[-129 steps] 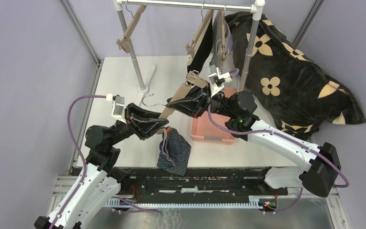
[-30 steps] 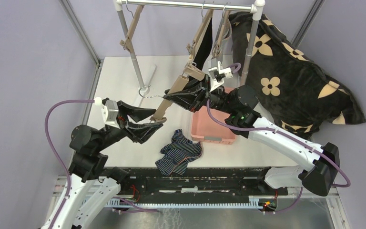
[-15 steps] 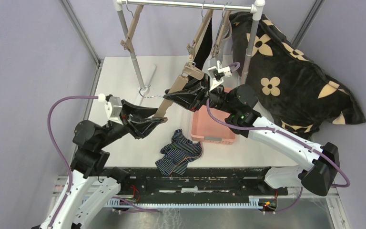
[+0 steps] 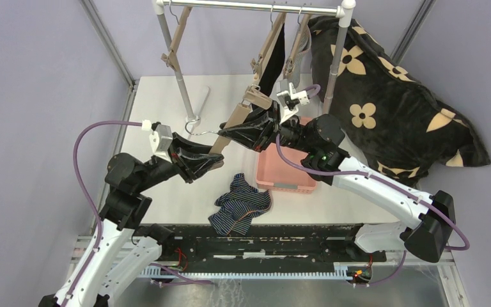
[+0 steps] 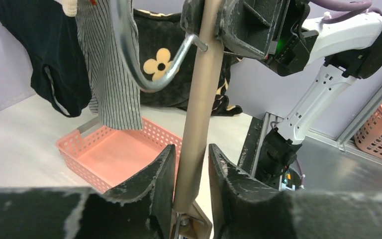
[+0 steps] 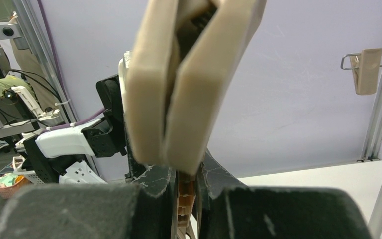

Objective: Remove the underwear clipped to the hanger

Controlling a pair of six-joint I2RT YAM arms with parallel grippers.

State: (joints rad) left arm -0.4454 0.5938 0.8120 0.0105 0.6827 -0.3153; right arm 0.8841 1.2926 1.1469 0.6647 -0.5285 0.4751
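Hanger point(image 4: 225, 132) apparently slants diagonally between both end effectors.

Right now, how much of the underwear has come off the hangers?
One pair is off: the navy striped underwear lies loose on the table beside the pink basket. In hand is its bare hanger, with the left gripper and right gripper around its bar. Left: the black pair and the grey striped pair hang clipped on the rail.

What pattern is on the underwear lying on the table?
Navy underwear with thin light stripes, clearest in the top external view.
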